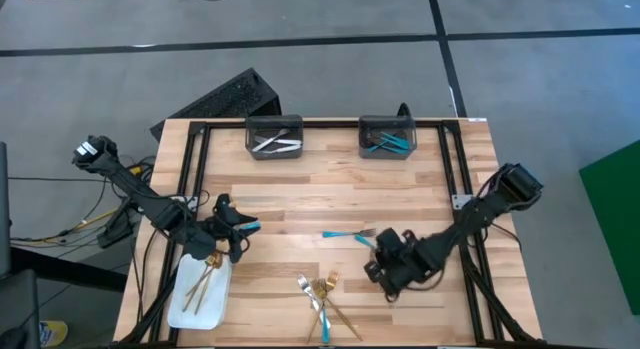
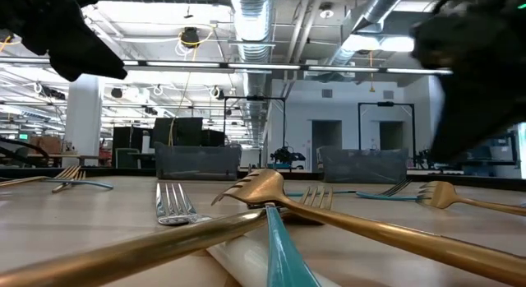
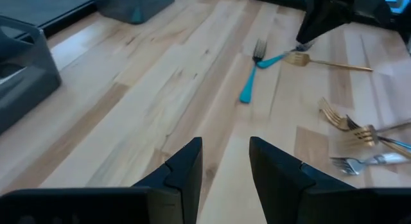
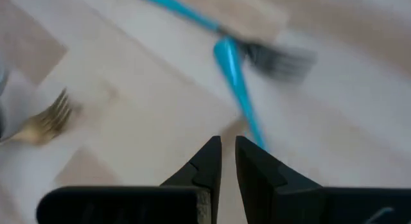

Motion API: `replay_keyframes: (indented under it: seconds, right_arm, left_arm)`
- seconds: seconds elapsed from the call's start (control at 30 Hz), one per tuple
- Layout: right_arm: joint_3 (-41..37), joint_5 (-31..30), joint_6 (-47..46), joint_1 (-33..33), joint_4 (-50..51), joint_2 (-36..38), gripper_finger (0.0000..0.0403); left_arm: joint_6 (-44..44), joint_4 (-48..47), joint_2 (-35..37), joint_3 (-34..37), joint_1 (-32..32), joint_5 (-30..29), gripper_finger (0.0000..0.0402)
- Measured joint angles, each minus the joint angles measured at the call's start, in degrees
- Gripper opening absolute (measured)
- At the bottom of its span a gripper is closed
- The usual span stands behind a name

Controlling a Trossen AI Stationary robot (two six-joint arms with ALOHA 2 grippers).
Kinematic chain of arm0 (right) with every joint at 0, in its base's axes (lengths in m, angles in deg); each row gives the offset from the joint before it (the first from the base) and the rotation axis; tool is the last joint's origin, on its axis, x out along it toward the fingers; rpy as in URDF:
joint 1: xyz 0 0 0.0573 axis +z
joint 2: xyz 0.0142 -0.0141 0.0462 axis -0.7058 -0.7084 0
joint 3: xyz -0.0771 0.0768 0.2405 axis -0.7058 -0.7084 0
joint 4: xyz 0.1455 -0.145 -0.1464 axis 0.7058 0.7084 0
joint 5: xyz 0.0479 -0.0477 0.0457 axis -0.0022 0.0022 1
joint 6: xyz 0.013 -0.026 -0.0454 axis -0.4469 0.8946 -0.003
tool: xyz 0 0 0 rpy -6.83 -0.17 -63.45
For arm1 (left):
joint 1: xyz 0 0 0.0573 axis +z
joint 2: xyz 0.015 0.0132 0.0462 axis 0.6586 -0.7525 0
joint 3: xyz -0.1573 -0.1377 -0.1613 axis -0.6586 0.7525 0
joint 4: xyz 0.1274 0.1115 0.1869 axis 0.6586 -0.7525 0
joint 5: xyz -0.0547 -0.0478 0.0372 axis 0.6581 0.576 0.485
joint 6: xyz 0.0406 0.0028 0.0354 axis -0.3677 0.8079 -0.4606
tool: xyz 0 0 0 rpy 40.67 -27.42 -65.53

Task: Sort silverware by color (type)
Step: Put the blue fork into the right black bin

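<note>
My right claw (image 4: 228,161) is nearly closed, pinching the turquoise-handled fork (image 4: 239,95) lying mid-worktop, handle at twelve o'clock. I'd keep my grip, then lift. My left claw (image 3: 225,161) waits half-open, empty, near the white tray (image 1: 190,307).

High view looks straight down on whole table (image 1: 400,189). Low view sits at tabletop level, very close to the forks, facing the room. Right wrist view looks down close at the wood, left looks out across the table; both probably share the turquoise fork (image 3: 252,83).
</note>
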Motion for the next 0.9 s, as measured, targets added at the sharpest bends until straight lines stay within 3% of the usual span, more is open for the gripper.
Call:
replay_keyframes:
  seconds: [0.13, 0.33, 0.43, 0.57, 0.7, 0.9]
  right_arm:
    - [0.0, 2.1, 11.8, -5.3, -1.9, 0.0, 0.0071]
    - [0.0, 5.5, 40.3, -12.0, -12.0, -0.2, 0.0073]
    - [0.1, 9.4, 50.0, -15.5, -16.4, -2.8, 0.0083]
    - [0.1, 13.5, 56.6, -19.3, -18.4, -4.9, 0.0101]
    - [0.1, 13.9, 58.7, -21.5, -17.0, -7.5, 0.0115]
    - [0.3, 19.7, 59.7, -23.7, -15.5, -9.2, 0.0105]
  left_arm:
    - [-0.5, 0.0, 0.0, 0.0, 0.6, -0.1, 0.0115]
    - [-2.2, -0.1, 0.0, 0.0, 0.8, -3.6, 0.0115]
    - [-3.6, -0.1, 0.0, 0.0, 0.8, -4.7, 0.0115]
    - [-5.1, -0.2, 0.0, 0.1, 0.8, -4.6, 0.0115]
    - [-4.6, -1.5, 0.0, 0.1, 0.8, -4.1, 0.0115]
    - [-5.2, -1.3, -0.8, 0.1, 0.9, -5.7, 0.0115]
